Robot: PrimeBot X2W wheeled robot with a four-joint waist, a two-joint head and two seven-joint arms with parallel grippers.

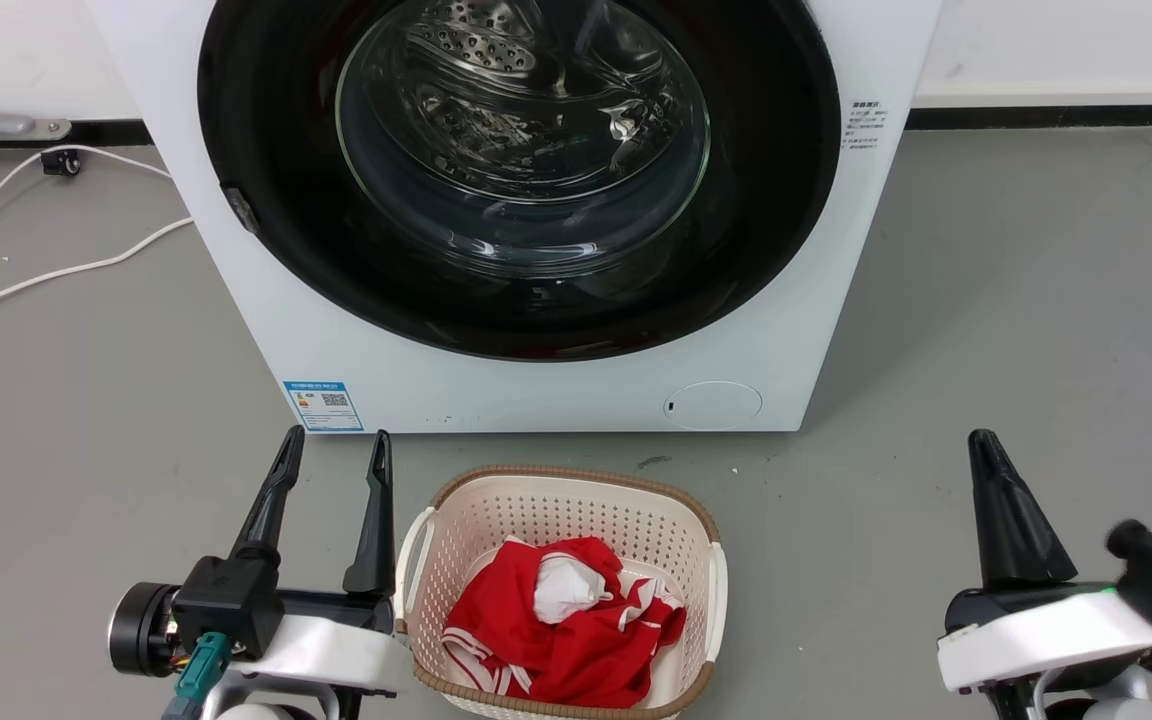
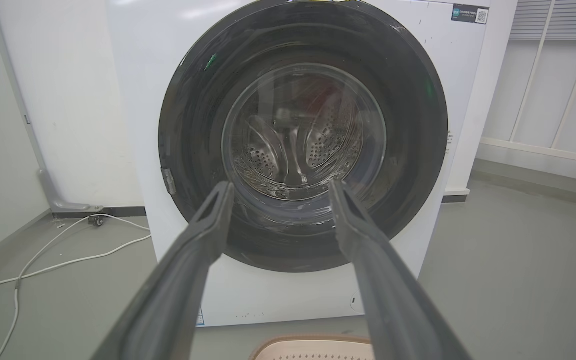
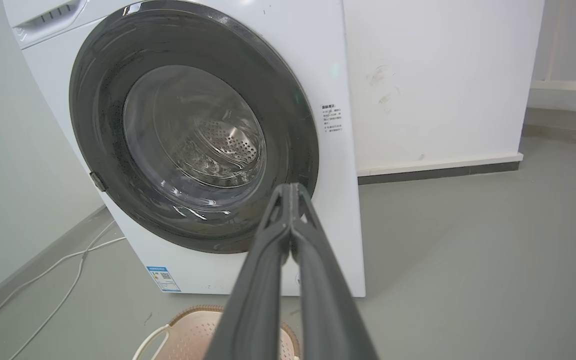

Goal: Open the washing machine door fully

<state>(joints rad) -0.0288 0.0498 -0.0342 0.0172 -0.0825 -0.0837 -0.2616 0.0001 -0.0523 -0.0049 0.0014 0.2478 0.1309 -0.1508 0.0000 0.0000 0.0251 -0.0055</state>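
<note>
Here, left pincer [image 1: 338,437] spread wide, empty, right pincer [image 1: 983,442] pressed together, washing machine door [image 1: 521,150] closed.

No wording is legible. The white front [image 1: 496,385] bears a blue QR-code label [image 1: 323,405] at the head view's lower left, tiny print [image 1: 865,125] right of the washing machine door [image 1: 266,150], and a dark QR sticker [image 2: 469,13] at the left wrist view's upper right.
</note>
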